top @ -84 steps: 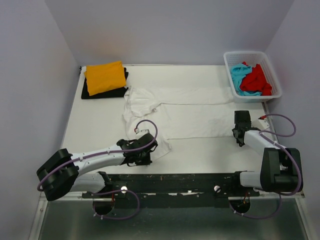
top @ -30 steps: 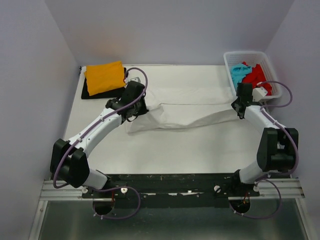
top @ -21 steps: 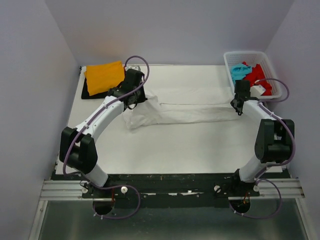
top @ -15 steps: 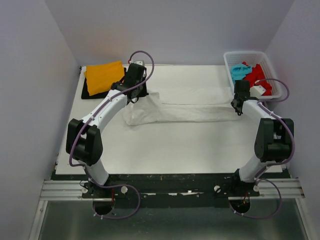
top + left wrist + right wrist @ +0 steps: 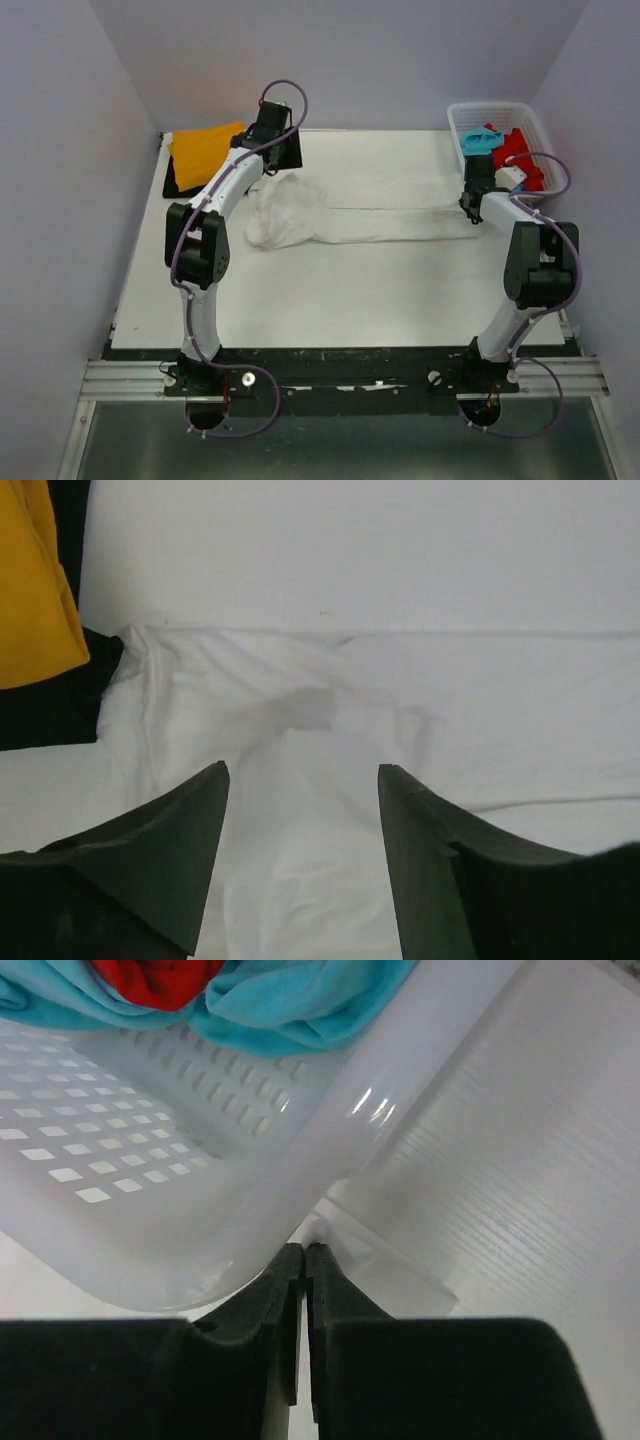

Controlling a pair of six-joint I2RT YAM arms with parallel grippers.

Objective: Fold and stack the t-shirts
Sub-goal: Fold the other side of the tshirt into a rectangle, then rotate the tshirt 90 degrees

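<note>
The white t-shirt (image 5: pixel 380 215) lies as a long folded band across the table (image 5: pixel 330 290), bunched at its left end. My left gripper (image 5: pixel 283 158) hovers over the table behind that end, open, with only cloth (image 5: pixel 300 710) below the gap between its fingers (image 5: pixel 302 770). My right gripper (image 5: pixel 471 203) sits at the band's right end by the basket's corner. In the right wrist view its jaws (image 5: pixel 304 1247) are almost shut at a small fold of white cloth (image 5: pixel 400 1270). An orange t-shirt (image 5: pixel 205 150) rests folded on a black one (image 5: pixel 180 185) at the back left.
The white lattice basket (image 5: pixel 500 106) stands at the back right and holds a turquoise t-shirt (image 5: pixel 480 145) and a red one (image 5: pixel 520 150). Its wall (image 5: pixel 200 1230) is close against my right fingers. Purple walls enclose three sides.
Both grippers carried the shirt's near edge back over its far half. The left gripper then opened, dropped the cloth and rose toward the back. The right one edged closer to the basket.
</note>
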